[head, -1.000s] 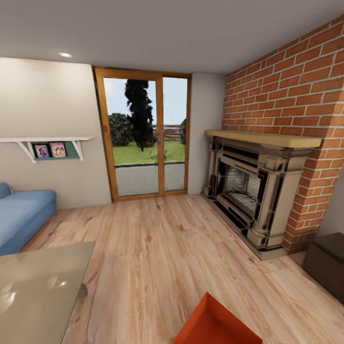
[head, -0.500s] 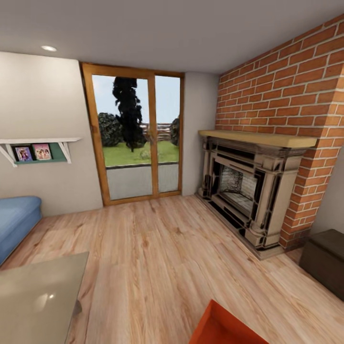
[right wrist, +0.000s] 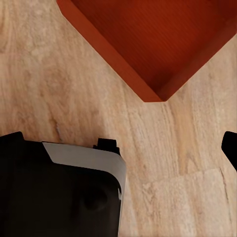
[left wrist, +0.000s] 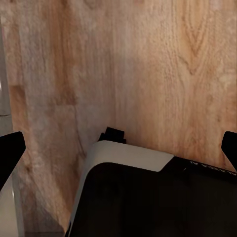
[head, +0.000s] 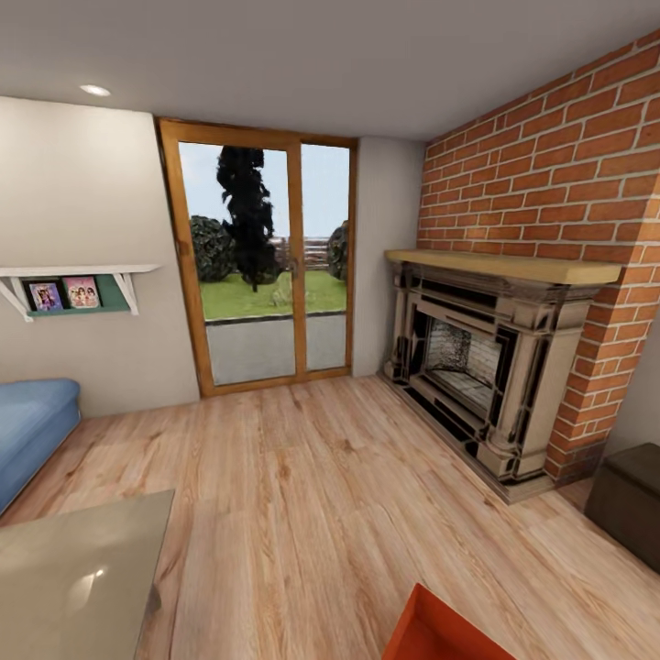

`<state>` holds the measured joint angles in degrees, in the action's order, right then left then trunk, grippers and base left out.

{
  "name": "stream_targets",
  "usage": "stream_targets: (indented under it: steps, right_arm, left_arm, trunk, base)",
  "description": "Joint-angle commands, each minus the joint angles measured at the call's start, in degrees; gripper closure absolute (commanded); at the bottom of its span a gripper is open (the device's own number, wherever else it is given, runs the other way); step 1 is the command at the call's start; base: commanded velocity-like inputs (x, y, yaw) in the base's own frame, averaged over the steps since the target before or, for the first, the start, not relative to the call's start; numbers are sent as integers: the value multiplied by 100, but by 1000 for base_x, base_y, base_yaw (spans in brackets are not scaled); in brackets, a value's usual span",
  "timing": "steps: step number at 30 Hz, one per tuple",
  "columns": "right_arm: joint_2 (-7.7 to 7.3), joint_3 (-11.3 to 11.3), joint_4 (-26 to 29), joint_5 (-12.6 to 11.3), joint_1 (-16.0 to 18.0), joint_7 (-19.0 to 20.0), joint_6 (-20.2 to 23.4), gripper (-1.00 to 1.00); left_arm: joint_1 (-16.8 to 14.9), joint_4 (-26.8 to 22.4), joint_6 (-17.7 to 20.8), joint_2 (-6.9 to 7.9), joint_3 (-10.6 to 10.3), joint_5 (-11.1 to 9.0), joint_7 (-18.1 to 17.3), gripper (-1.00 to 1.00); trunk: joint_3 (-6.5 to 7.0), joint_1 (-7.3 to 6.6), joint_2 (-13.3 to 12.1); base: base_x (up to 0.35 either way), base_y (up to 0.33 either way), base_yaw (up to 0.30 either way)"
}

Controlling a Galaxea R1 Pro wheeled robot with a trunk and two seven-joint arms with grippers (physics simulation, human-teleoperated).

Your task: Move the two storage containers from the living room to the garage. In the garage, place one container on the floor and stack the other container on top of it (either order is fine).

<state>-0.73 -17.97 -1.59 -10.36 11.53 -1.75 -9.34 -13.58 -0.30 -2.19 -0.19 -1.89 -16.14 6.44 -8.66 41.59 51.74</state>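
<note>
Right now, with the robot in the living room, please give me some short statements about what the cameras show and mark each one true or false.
1. An orange-red storage container lies on the wood-plank floor. True.
2. The container holds several objects. False: the part of its inside that shows in the right wrist view is empty.
3. The fireplace stands against the red-brick wall. True.
4. The glass door looks out on a parking lot. False: grass, bushes and a dark tree show behind it.
5. The right pincer grips the container's wall. False: its fingertips stand wide apart over the floor, touching nothing.
6. A blue sofa stands under the wall shelf. True.
</note>
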Motion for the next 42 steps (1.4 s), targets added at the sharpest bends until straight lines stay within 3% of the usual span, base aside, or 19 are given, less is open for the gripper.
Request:
stream_targets:
  steps: [1,17,42]
  right_arm:
    - [2,-49,-17,-54,8,-4,-33,-100]
    - [9,-44,-17,-72,8,-2,-30,-100]
    - [20,-24,-17,-80,8,-5,-24,-100]
  left_arm:
    - [-4,4,-19,-3,-22,-38,15,-100]
    - [-4,4,-19,2,-30,-38,12,-100]
    - [-4,4,-19,2,-24,-38,14,-100]
  trunk:
    - [-8,1,6]
    - [-8,1,6]
    - [-8,1,6]
  base:
    - [2,2,0]
    - [216,0,-10]
    - [13,0,-233]
